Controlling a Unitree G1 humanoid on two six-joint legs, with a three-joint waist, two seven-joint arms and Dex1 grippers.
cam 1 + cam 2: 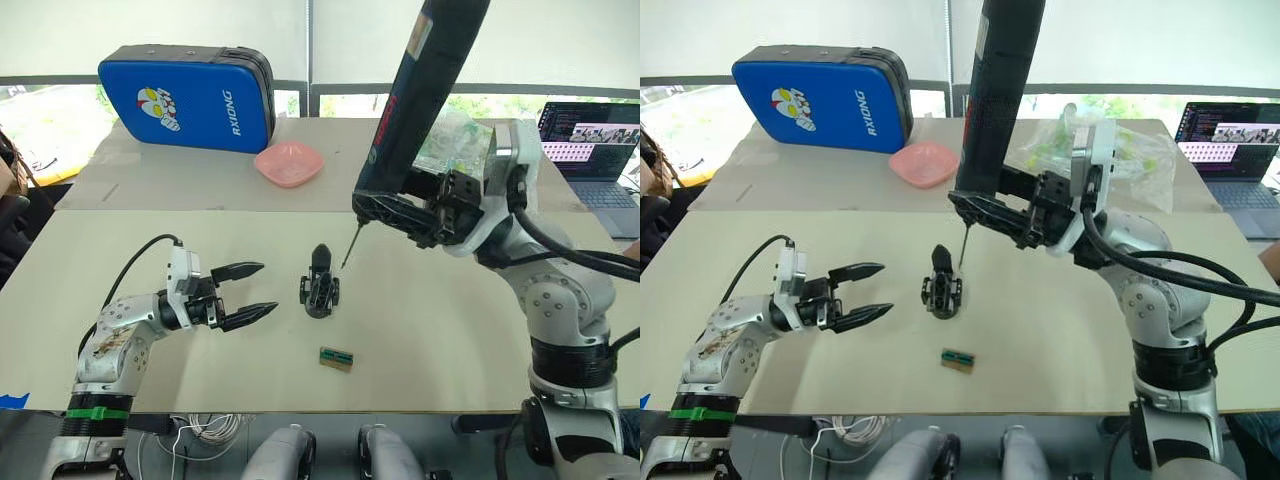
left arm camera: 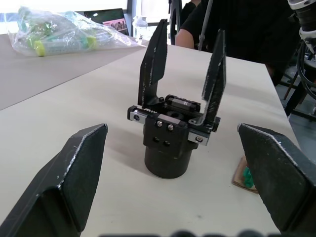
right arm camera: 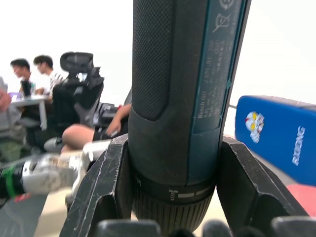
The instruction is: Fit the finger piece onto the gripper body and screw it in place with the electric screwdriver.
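Left tool [image 1: 243,294] spread; right tool [image 1: 992,215] grips electric screwdriver [image 1: 995,100]; case [image 1: 190,98] reads RXIONG.

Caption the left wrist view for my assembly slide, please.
Open left gripper faces the gripper body, upright on the table with two fingers raised.

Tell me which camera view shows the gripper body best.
The left wrist view: the gripper body stands upright between the open left gripper's fingers, both its prongs and screws plain. Both eye views show it small on the table, near the electric screwdriver's bit.
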